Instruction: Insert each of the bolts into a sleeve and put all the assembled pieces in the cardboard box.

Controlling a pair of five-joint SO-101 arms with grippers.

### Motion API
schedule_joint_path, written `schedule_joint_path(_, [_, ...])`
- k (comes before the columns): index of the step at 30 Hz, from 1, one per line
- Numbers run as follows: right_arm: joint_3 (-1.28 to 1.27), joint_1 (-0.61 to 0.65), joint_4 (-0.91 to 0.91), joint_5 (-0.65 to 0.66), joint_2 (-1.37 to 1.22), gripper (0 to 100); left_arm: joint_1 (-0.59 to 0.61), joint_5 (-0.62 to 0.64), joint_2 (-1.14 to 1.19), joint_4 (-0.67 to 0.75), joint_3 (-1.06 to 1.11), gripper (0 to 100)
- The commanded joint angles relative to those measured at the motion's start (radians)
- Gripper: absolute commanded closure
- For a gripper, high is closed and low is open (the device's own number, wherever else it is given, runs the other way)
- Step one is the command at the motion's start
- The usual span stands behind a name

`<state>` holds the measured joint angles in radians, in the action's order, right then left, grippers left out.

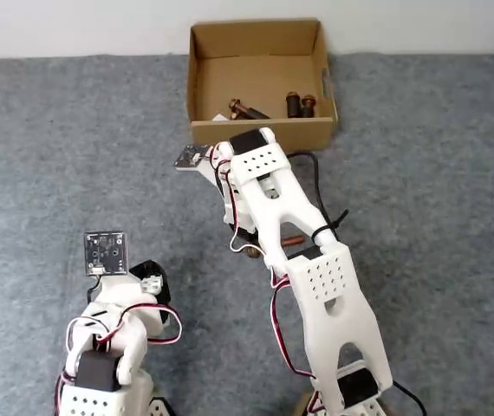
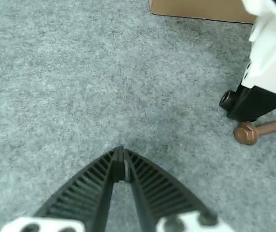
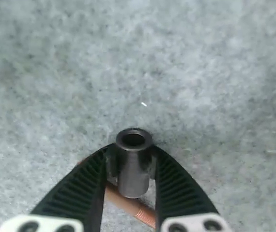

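My right gripper (image 3: 132, 152) is shut on a short black sleeve (image 3: 133, 162), held on its side just above the grey carpet. A copper bolt (image 3: 128, 205) lies on the carpet right beneath it. From the left wrist view the same bolt (image 2: 261, 129) lies flat with its hex head toward the camera, and the sleeve (image 2: 227, 100) sits just above that end. My left gripper (image 2: 120, 154) is shut and holds nothing, hovering over bare carpet to the left of the bolt. From above, the bolt (image 1: 297, 239) peeks out beside the right arm.
The cardboard box (image 1: 202, 87) stands at the back of the table with its top open. Inside lie assembled pieces (image 1: 247, 110) and two more (image 1: 300, 104). The right arm (image 1: 316, 277) stretches from the front edge toward the box.
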<state>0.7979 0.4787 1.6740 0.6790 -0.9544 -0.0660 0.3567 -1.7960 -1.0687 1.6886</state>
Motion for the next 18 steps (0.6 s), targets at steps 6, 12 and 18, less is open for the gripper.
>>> schedule_joint_path(6, [0.057, -0.002, 0.096, -0.011, 0.058, 99.0, 0.011, 0.008, -0.002, 0.031, -0.004, 100])
schedule_joint_path(12, [0.101, -0.03, 0.125, -0.15, 0.177, 99.0, 0.011, 0.008, 0.0, 0.026, -0.004, 100])
schedule_joint_path(18, [-0.028, -0.071, 0.125, -0.25, 0.38, 99.0, 0.003, 0.008, 0.0, 0.015, -0.004, 100])
